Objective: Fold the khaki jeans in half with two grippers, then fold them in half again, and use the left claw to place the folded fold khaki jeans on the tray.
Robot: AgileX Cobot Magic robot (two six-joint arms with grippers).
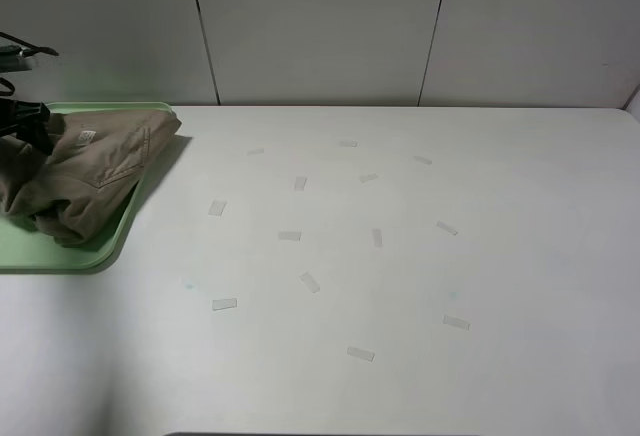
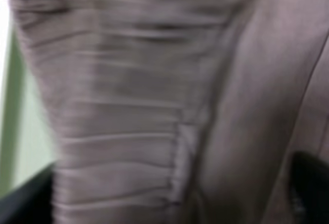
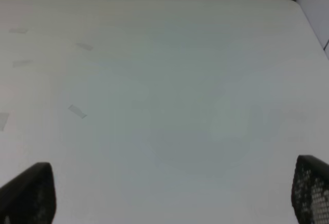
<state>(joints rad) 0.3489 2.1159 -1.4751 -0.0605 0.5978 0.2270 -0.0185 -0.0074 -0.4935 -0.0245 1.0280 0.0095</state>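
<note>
Exterior high: khaki jeans (image 1: 85, 176) bunched on tray (image 1: 100, 251). Left wrist only: left end effector (image 2: 169, 193) spread wide around fabric. Right wrist: right end effector (image 3: 169, 193) wide over bare worktop (image 3: 180, 80).

Robot test bench in a lab

Bare white table (image 1: 400, 276) dotted with tape markers (image 1: 224, 304), plain panelled wall (image 1: 320, 26) behind.

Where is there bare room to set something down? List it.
Free: the white table right of the tray, from the back wall to the near edge, dotted only with flat tape strips. Crowded: the tray, where the khaki jeans fill most of it and the left hand sits over them.
</note>
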